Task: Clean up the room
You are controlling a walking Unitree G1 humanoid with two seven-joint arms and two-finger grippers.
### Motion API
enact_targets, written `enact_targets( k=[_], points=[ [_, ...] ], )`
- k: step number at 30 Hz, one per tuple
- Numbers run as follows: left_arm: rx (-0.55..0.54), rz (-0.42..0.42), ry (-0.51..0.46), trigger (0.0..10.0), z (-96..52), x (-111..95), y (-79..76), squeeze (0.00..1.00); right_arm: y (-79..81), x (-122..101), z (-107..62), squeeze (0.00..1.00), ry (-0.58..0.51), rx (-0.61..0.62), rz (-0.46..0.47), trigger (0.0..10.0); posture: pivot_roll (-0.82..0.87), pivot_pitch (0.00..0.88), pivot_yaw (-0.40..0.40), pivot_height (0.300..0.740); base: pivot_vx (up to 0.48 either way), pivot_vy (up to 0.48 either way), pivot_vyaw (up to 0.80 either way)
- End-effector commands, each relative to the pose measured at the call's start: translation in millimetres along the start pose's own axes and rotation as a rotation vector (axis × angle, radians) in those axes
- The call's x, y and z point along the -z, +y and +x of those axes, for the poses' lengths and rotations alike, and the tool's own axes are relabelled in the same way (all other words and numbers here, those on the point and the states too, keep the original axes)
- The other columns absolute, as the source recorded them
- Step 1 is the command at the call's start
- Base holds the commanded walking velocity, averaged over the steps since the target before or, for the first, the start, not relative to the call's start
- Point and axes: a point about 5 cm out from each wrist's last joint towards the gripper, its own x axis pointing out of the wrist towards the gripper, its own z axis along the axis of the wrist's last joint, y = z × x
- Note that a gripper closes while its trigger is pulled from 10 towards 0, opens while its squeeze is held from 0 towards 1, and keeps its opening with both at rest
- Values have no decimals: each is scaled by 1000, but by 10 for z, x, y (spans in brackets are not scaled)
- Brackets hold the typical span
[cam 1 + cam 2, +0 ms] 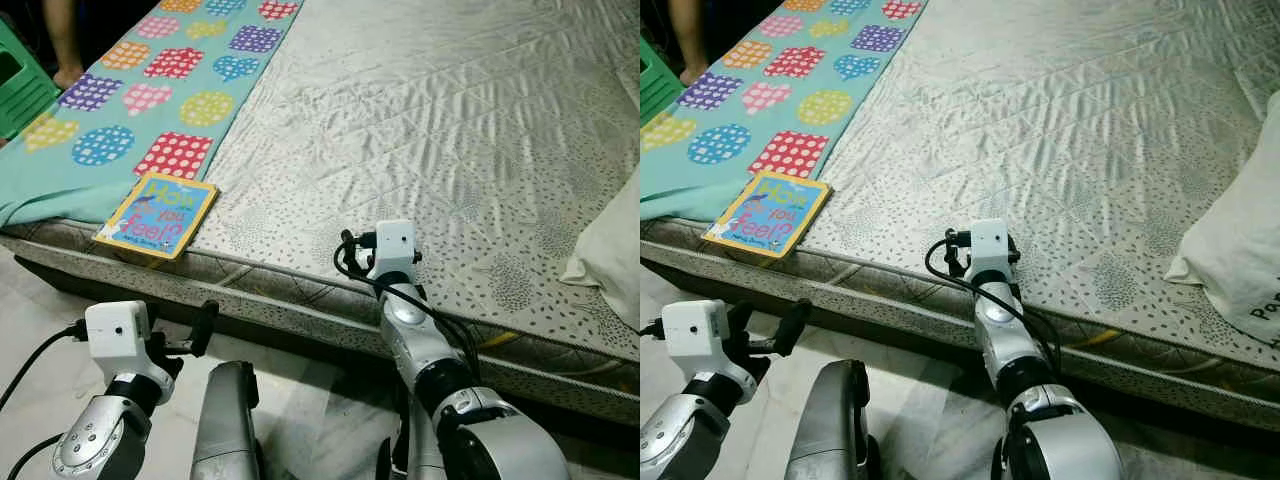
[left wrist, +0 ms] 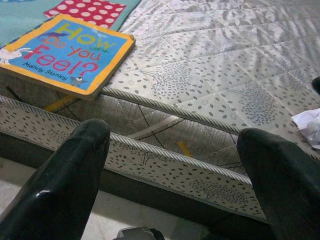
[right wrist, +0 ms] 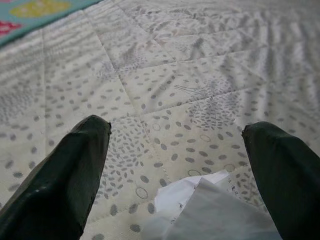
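**Robot reaching for paper scrap on bed**

Right gripper (image 3: 175, 170), fingers spread wide, hovers over mattress (image 1: 420, 120) w/ crumpled white paper (image 3: 200, 210) just beneath it, well right of the picture book (image 1: 158, 214). Left gripper (image 2: 175, 170), also wide, hovers just outside mattress edge. Paper prob. light, soft, crushable; pinch raised fold mid-wad.

Book (image 2: 67, 52) cover before my left arm reads "How do you Feel?", with "Mandy Stanley" printed beneath the title.
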Motion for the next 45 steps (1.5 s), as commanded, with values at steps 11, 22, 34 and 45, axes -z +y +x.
enact_targets(
  k=[11, 22, 34, 45],
  points=[
    [-26, 18, 13, 10000, -69, -23, 49, 0, 7, 313, -112, 0, 123, 6, -256, 10000, 253, 227, 28, 544, 0, 0, 0],
    [-36, 23, -5, 10000, -52, -62, 56, 0, -144, 377, -107, 0, 182, 103, -420, 10000, 262, 220, 8, 544, 0, 0, 0],
    [-53, 29, -23, 10000, -12, -82, 86, 0, -374, 370, -68, 0, 245, 196, -366, 0, 248, 204, 9, 544, 0, 0, 0],
    [-49, 27, -39, 10000, 62, -98, 82, 0, -593, 442, -103, 0, 307, 278, -308, 0, 233, 188, 10, 544, 0, 0, 0]
  ],
)
